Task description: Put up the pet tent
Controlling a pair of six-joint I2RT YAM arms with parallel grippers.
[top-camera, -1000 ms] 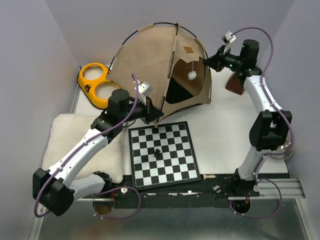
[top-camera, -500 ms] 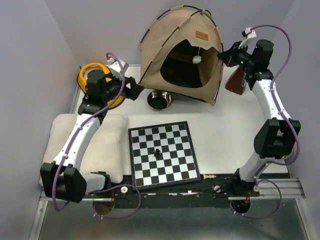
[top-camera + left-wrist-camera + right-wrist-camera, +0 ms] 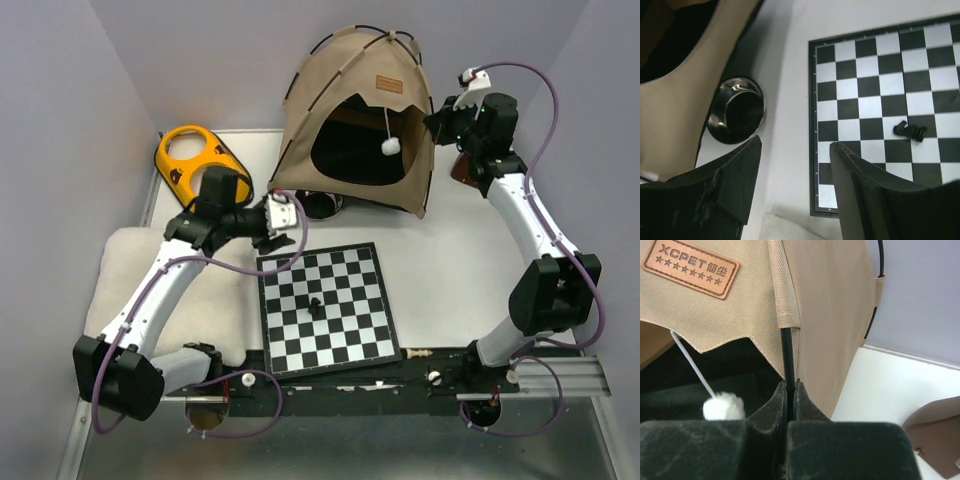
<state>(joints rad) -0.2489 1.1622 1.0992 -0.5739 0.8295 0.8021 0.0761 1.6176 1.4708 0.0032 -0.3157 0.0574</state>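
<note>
- We are seeing a chessboard [image 3: 324,310] lying flat on the white table [image 3: 450,260], toward its near edge.
- A small black chess piece [image 3: 910,131] is lying on its side near the middle of the board.
- A shiny steel bowl [image 3: 736,110] is standing upright on the table beyond the board's far edge, not touching it.
- A fluffy white cushion [image 3: 120,280] is lying just left of the board.
- A yellow holder [image 3: 216,155] with two round openings is sitting at the far left, beyond the cushion.
- A brown object [image 3: 935,435] is resting at the far right; we are not able to tell what it is.
- A white chess piece [image 3: 418,354] is lying at the table's near edge, just off the board's near right corner.
</note>
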